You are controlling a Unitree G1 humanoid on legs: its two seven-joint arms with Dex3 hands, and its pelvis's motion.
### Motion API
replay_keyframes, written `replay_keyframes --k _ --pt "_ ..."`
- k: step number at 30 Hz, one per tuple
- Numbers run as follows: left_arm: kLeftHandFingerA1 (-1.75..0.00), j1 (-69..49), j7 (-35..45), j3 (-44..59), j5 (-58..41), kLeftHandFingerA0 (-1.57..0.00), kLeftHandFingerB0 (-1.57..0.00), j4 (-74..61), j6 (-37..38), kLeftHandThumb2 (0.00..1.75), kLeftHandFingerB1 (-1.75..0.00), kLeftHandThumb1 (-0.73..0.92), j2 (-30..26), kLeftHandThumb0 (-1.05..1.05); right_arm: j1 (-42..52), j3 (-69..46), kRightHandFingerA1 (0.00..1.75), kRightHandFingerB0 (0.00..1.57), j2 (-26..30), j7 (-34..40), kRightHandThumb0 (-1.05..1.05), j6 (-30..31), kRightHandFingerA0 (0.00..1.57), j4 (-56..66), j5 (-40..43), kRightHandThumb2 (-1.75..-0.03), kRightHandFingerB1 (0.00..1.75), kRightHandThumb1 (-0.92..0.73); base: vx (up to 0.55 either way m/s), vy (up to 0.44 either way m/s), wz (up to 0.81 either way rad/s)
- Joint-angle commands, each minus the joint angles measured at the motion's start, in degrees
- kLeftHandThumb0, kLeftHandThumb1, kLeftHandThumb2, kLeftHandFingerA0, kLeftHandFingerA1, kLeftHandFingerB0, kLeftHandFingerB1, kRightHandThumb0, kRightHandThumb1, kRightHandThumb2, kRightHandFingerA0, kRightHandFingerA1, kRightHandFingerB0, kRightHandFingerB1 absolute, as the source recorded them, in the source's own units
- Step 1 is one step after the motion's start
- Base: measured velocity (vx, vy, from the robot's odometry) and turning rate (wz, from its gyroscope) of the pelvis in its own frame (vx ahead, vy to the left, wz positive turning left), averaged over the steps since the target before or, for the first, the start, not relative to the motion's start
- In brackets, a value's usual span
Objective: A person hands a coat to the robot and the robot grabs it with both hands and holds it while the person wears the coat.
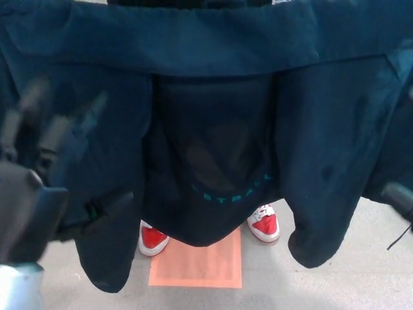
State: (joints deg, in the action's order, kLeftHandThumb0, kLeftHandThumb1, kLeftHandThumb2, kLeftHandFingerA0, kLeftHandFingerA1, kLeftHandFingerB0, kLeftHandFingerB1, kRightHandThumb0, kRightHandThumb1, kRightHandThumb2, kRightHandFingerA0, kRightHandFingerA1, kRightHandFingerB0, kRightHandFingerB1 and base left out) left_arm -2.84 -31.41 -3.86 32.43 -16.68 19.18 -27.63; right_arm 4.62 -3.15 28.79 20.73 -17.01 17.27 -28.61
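Observation:
A dark navy coat (213, 97) hangs spread across most of the head view, its lining facing me, with teal lettering (232, 190) low on the back panel. Its two sleeves hang down at the left (110, 258) and at the right (322, 213). My left hand (51, 174) is raised at the left, blurred, in front of the coat's left side, with its fingers (64, 132) spread and nothing held. Only a dark blurred bit of my right hand (398, 197) shows at the right edge, beside the right sleeve.
Below the coat's hem stand a person's red and white shoes (153, 237) (264, 225) at either side of an orange mat (200, 265) on the grey floor. A thin black cable (400, 236) crosses the floor at the right.

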Motion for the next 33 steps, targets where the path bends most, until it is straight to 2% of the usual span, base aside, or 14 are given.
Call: replay_keyframes --k 1,4,8,9,10,12,14,16,19,22,23,27,33 --pt "0.0 0.8 9.9 10.0 -2.3 0.0 -0.01 -18.1 4.6 0.87 -0.16 0.54 -7.4 -0.86 -3.7 -8.6 0.09 0.0 6.6 -10.0 -0.86 0.9 0.0 16.1 2.9 -1.02 0.15 -0.67 0.0 0.0 0.0" --pt "0.0 2.0 12.9 11.2 -2.6 0.0 0.0 -20.9 0.8 0.89 -0.13 0.55 -7.5 -0.89 -6.2 -8.6 0.12 0.0 7.2 -12.1 -0.84 2.8 0.0 17.2 3.2 -1.03 0.16 -0.66 0.0 0.0 0.0" --pt "0.0 6.9 16.1 12.3 -3.5 0.0 0.0 -21.1 -2.0 0.9 -0.14 0.54 -8.6 -0.87 -11.8 -7.8 0.03 0.0 8.4 -15.9 -0.94 6.4 0.0 18.1 2.7 -1.02 0.06 -0.7 0.0 0.0 0.0" --pt "0.0 8.7 17.0 12.5 -3.2 0.0 0.0 -20.3 -2.8 0.83 -0.16 0.52 -9.2 -0.84 -13.8 -7.4 0.14 0.0 9.1 -17.1 -0.83 7.2 0.0 18.1 2.4 -1.0 0.13 -0.64 0.0 0.0 0.0" --pt "-0.05 9.7 17.9 12.9 -3.3 0.0 0.0 -19.8 -3.2 0.91 -0.15 0.53 -9.6 -0.84 -15.2 -7.2 0.15 0.0 9.6 -18.4 -0.82 8.0 0.0 18.2 2.6 -1.0 0.14 -0.63 0.0 0.0 0.0" --pt "-0.09 12.4 20.9 13.2 -5.3 0.0 0.0 -18.5 -4.5 0.91 -0.18 0.52 -11.1 -0.81 -18.1 -6.7 0.31 0.04 10.6 -21.9 -0.86 11.1 0.06 18.6 4.5 -0.96 0.1 -0.62 0.0 0.0 0.0" --pt "-0.1 14.0 23.0 13.4 -6.9 0.0 -0.01 -17.3 -5.3 0.91 -0.19 0.52 -12.1 -0.81 -20.1 -6.2 0.38 0.06 11.3 -24.3 -0.86 13.3 0.07 18.7 4.5 -0.95 0.11 -0.61 0.0 0.0 0.0" --pt "-0.14 19.2 26.4 12.5 -6.1 0.0 0.0 -12.1 -6.3 0.93 -0.16 0.54 -15.0 -0.83 -25.0 -4.8 0.42 0.08 14.8 -31.4 -0.83 18.3 0.07 17.7 5.1 -0.92 0.15 -0.57 0.0 0.0 0.0" --pt "-0.19 22.4 29.4 11.3 -5.6 0.0 0.0 -8.3 -6.5 0.93 -0.17 0.52 -17.2 -0.81 -28.4 -3.0 0.4 0.09 16.4 -35.2 -0.84 20.7 0.07 16.2 5.0 -0.91 0.15 -0.58 0.0 0.0 0.0" --pt "-0.17 25.0 32.5 10.0 -5.6 0.0 0.0 -5.4 -7.7 0.92 -0.19 0.51 -18.7 -0.8 -31.5 -0.8 0.39 0.12 17.7 -37.9 -0.88 21.5 0.07 14.0 3.7 -0.92 0.14 -0.6 0.0 0.0 0.0" --pt "-0.18 27.1 34.7 8.5 -4.1 0.0 0.0 -2.8 -8.7 0.93 -0.2 0.51 -19.9 -0.81 -34.1 1.4 0.36 0.06 18.1 -40.0 -0.81 22.0 0.05 11.5 3.0 -0.94 0.17 -0.57 0.0 0.0 0.0" --pt "-0.24 31.9 39.1 4.6 -0.7 -0.07 -0.07 3.7 -10.3 0.95 -0.25 0.55 -21.4 -0.85 -39.8 5.8 0.35 0.05 17.8 -43.9 -0.82 24.0 0.05 6.8 1.0 -0.94 0.15 -0.57 0.0 0.0 0.0" --pt "-0.21 38.6 44.2 -0.8 1.8 -0.02 -0.02 13.3 -12.4 0.94 -0.19 0.51 -21.5 -0.83 -47.3 12.6 0.27 0.0 16.9 -49.9 -0.83 25.7 0.01 -1.0 -2.3 -0.96 0.11 -0.58 0.0 0.0 0.0"
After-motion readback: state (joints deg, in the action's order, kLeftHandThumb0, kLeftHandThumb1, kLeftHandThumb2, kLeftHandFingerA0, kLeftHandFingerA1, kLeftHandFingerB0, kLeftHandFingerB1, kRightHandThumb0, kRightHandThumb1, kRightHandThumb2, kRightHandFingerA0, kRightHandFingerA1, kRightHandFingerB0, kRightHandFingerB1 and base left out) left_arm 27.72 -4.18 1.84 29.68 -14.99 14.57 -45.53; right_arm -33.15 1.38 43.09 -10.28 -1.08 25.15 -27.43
